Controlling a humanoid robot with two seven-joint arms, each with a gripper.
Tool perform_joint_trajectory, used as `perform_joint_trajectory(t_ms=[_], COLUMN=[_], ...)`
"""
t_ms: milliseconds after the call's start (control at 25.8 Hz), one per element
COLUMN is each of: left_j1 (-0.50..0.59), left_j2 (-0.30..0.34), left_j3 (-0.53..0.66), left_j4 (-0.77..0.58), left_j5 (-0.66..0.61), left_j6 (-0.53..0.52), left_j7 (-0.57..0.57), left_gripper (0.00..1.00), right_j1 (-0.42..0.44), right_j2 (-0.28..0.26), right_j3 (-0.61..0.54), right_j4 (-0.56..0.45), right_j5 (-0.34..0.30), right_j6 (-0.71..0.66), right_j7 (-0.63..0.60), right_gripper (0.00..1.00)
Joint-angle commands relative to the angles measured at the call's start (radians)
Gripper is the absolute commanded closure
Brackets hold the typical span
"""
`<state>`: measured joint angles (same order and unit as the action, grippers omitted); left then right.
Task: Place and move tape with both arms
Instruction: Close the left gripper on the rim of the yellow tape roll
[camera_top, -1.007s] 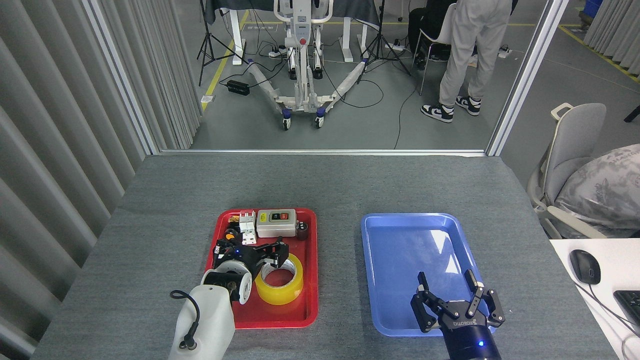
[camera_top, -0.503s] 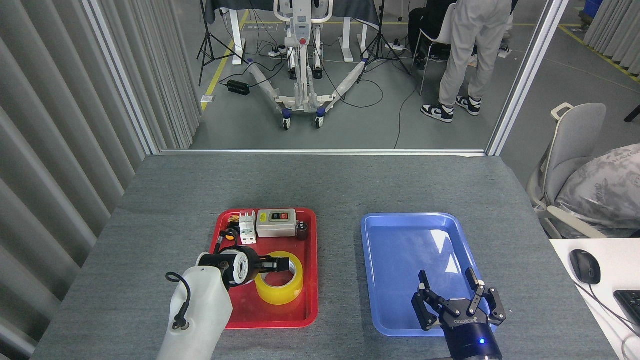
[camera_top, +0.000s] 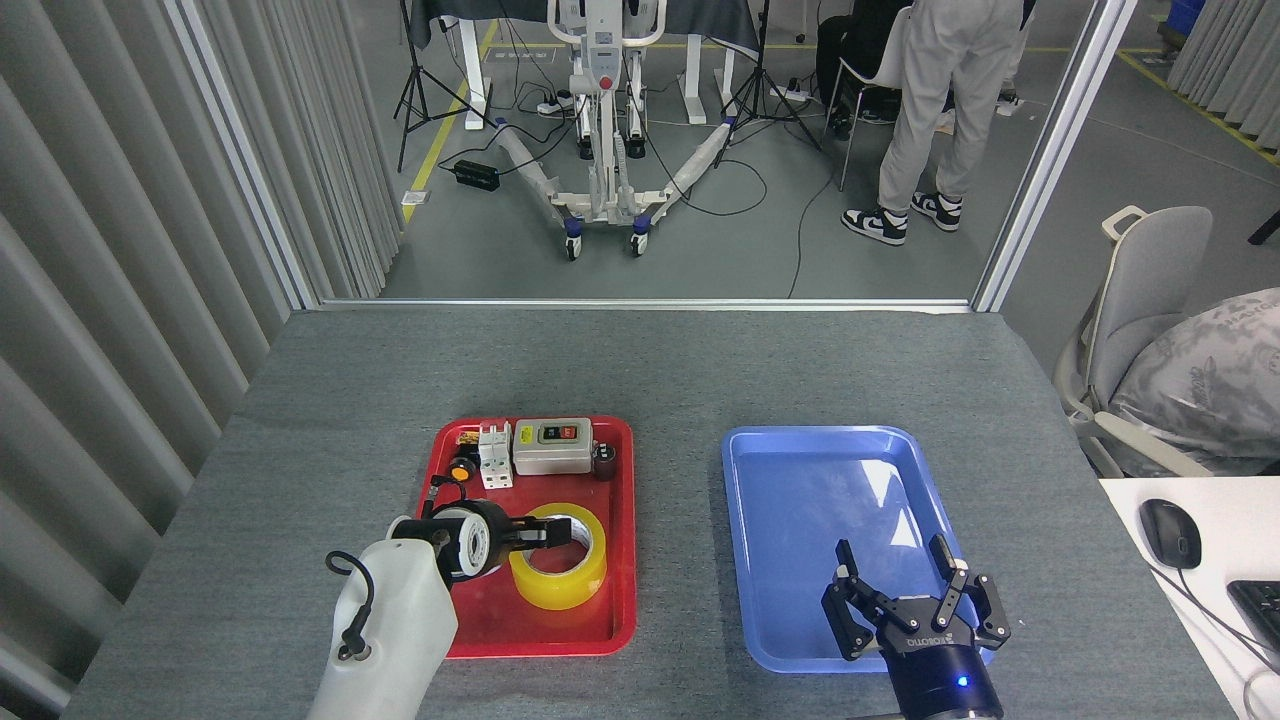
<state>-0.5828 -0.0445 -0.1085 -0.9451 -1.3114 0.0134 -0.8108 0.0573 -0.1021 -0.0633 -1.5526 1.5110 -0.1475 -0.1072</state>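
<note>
Tape (camera_top: 558, 567) flat in red tray (camera_top: 530, 640), near side. L gripper (camera_top: 545, 534) at roll's top rim, finger state can't tell. R gripper (camera_top: 915, 600) fingers spread, holding nothing, over blue tray (camera_top: 800, 480) near edge

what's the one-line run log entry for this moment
left gripper: at tape, grip unclear | tape: in red tray | right gripper: open over blue tray

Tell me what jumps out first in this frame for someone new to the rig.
Two bright trays on the grey table: a red tray on the left, crowded with small electrical parts, and a bare blue tray on the right. In the red tray's near half sits the yellow tape, with the left gripper reaching over its rim. The right gripper hangs open over the blue tray's near edge.
</note>
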Motion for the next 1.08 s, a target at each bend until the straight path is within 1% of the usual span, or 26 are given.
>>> perform_joint_trajectory(t_ms=[0, 232, 349, 503, 658, 891, 1046], left_j1=[0.0, -0.002, -0.005, -0.006, -0.006, -0.015, -0.026], left_j2=[0.011, 0.029, 0.035, 0.034, 0.034, 0.028, 0.029], left_j3=[-0.002, -0.004, 0.0, 0.0, -0.002, -0.007, -0.014], left_j4=[0.023, 0.042, 0.039, 0.04, 0.04, 0.046, 0.065], left_j5=[-0.009, -0.091, -0.094, -0.095, -0.098, -0.108, -0.117], left_j6=[-0.001, -0.03, -0.076, -0.101, -0.17, -0.178, -0.176], left_j7=[0.078, 0.078, 0.073, 0.065, 0.032, 0.015, 0.013], left_gripper=[0.01, 0.02, 0.01, 0.01, 0.01, 0.01, 0.01], right_j1=[-0.004, -0.001, 0.001, -0.001, 0.003, 0.006, 0.001], right_j2=[0.002, 0.002, 0.002, 0.002, 0.002, 0.004, 0.007], right_j3=[0.0, 0.0, 0.0, -0.001, 0.0, 0.003, 0.003], right_j4=[-0.001, 0.0, 0.0, -0.001, -0.001, -0.001, 0.0], right_j5=[0.0, 0.0, 0.0, 0.0, 0.0, 0.001, 0.035], right_j6=[0.0, 0.0, 0.002, 0.002, 0.002, 0.002, 0.002], right_j7=[0.0, 0.0, 0.0, 0.0, 0.0, 0.0, 0.0], right_gripper=[0.0, 0.0, 0.0, 0.0, 0.0, 0.0, 0.0])
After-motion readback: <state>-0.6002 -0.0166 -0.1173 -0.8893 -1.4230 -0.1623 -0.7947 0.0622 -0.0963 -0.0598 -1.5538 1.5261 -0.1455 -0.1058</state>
